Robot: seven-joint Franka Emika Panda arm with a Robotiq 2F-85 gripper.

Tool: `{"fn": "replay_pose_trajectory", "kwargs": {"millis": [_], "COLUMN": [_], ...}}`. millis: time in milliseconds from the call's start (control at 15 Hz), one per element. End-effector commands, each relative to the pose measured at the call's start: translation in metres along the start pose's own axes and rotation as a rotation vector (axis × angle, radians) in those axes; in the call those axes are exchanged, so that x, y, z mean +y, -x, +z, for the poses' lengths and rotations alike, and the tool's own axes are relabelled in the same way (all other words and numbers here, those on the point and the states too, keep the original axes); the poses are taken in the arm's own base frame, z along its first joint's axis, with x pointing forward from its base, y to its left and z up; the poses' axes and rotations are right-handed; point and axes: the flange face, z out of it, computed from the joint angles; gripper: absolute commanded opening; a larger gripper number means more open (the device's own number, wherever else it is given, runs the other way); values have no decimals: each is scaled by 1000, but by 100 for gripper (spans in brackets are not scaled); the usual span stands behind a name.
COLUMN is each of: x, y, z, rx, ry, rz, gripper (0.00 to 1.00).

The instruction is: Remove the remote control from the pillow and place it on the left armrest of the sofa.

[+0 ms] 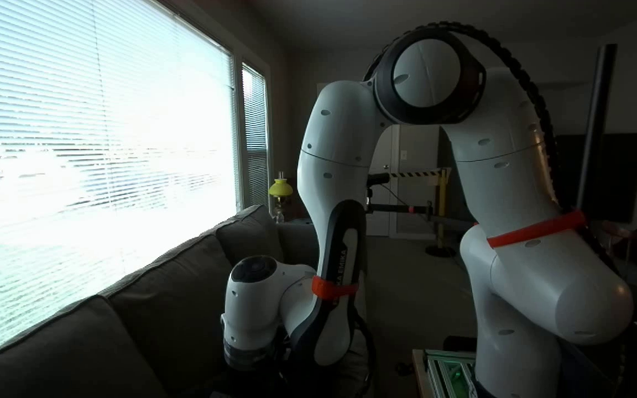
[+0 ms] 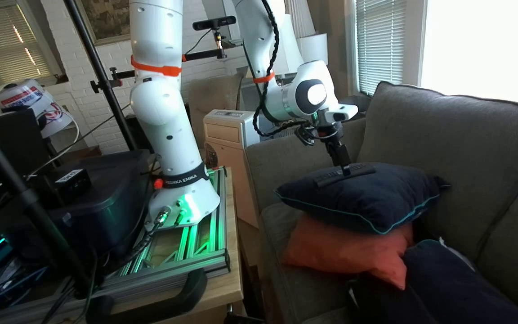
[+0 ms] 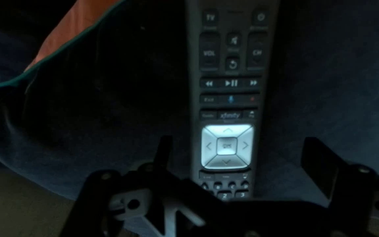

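hand (image 3: 237,149) spread wide, remote control (image 3: 230,98) lying between its fingers (image 3: 319,166); dark pillow (image 2: 367,198) beneath

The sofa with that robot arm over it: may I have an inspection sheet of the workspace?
Surface: grey sofa, carrying a dark blue pillow atop an orange pillow.
Job's things: remote control, lying buttons-up on the dark blue pillow.
Clutter: another dark pillow beside the orange pillow.
Grippers: one gripper, open, straddling the remote control, gaps on both sides.
Cables: black cable follows the arm, drooping in a loop near the gripper.
Surroundings: blind-covered window; yellow lamp.
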Motion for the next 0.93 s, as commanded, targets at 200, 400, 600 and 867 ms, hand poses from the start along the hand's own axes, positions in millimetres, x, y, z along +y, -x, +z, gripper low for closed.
{"fn": "replay_pose_trajectory", "kwargs": {"millis": [200, 400, 600, 867], "x": [-7, -9, -13, -32], "y": [7, 10, 13, 13], "z": [17, 19, 13, -5], "rx": [2, -9, -21, -28], "ry": [26, 36, 20, -31], "rz": [37, 52, 76, 113], "gripper": [71, 47, 28, 28]}}
